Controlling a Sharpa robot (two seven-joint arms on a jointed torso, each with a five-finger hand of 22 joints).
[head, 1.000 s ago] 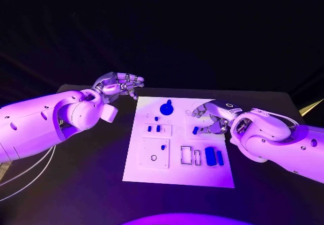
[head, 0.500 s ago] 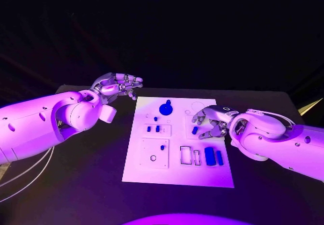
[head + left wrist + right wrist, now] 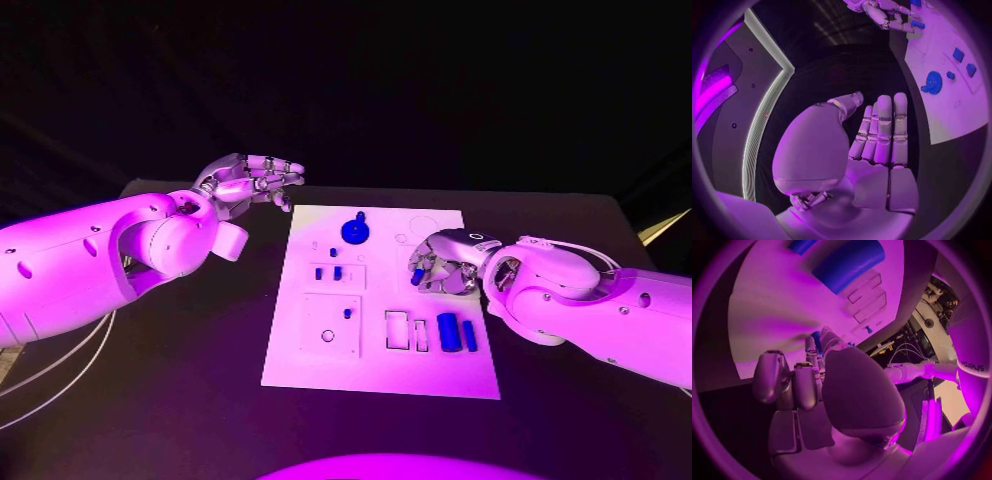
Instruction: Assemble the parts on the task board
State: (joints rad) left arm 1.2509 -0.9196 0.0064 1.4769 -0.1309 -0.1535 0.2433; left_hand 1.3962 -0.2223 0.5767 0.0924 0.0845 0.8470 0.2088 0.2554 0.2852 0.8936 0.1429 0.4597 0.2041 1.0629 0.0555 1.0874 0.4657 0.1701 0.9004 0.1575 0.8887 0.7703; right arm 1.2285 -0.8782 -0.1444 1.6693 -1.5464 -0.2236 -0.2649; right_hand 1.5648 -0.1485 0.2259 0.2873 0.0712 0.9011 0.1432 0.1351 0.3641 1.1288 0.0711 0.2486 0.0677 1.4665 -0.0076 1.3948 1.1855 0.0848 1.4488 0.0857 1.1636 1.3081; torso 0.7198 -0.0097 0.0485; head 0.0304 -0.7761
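Observation:
The white task board (image 3: 378, 362) lies in the middle of the table. My right hand (image 3: 447, 262) hovers low over its right half and is closing on a small blue part (image 3: 417, 273) at its fingertips; the same part (image 3: 917, 24) shows at that hand (image 3: 882, 14) in the left wrist view, and a blue sliver (image 3: 817, 337) peeks past my fingers (image 3: 795, 385) in the right wrist view. My left hand (image 3: 253, 180) is raised beyond the board's far left corner, fingers loose, holding nothing. A round blue knob part (image 3: 355, 232) rests at the board's far end.
Two long blue parts (image 3: 457, 333) lie on the board's near right beside empty rectangular slots (image 3: 397, 330). Two small blue pieces (image 3: 327, 273) stand in the left block. The black table (image 3: 188, 370) surrounds the board.
My right hand has drawn a little nearer and leftward over the board, its fingers closing around the small blue part. The left hand has stayed in place.

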